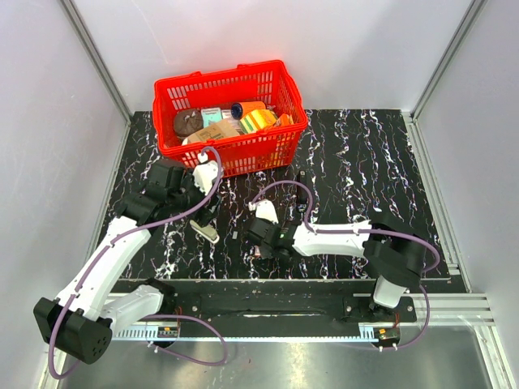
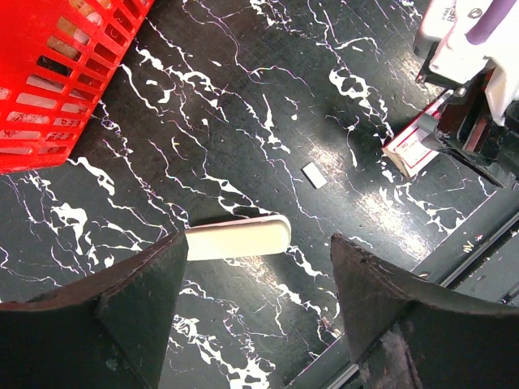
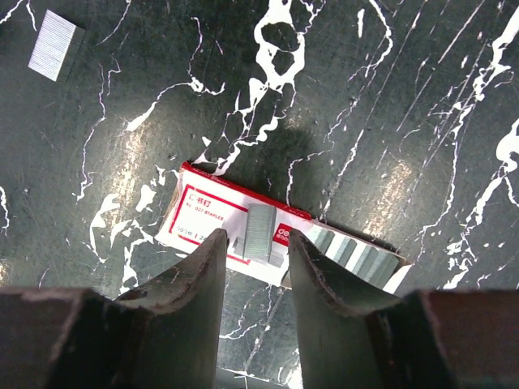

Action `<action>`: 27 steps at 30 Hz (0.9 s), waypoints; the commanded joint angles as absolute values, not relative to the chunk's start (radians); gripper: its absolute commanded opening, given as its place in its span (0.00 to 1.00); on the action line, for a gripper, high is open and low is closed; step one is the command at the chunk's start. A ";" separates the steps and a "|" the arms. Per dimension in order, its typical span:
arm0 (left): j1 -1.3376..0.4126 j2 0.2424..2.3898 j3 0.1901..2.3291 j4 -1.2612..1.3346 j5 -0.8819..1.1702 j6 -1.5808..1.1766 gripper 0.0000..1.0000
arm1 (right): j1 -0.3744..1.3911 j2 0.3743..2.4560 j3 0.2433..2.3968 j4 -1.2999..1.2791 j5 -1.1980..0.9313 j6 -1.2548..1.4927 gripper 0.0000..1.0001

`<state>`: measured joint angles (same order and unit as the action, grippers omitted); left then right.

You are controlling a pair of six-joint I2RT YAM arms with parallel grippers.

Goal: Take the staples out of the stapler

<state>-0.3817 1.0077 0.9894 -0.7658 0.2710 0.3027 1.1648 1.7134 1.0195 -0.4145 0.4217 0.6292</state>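
Observation:
The stapler (image 2: 235, 239) shows as a white oblong body lying flat on the dark marbled table (image 1: 365, 162), and it appears again as the stapler (image 1: 208, 233) in the top view. My left gripper (image 2: 259, 251) hovers open above its end, holding nothing. My right gripper (image 3: 257, 235) is low over a red and white staple box (image 3: 203, 215). A strip of staples (image 3: 261, 231) lies on that box between the two fingers, with a gap on each side. A second loose strip (image 3: 55, 34) lies on the table further off. The box's tray (image 3: 357, 255) sticks out with more staples.
A red basket (image 1: 231, 85) full of items stands at the back, close to the left arm. A slim dark object (image 1: 302, 182) lies behind the right arm. The table's front edge and metal rail (image 1: 284, 288) run just in front of both grippers.

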 commanded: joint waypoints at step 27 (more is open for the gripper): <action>-0.376 0.916 0.919 -0.658 0.379 0.400 0.75 | 0.912 1.467 0.956 -0.123 -0.074 0.767 0.13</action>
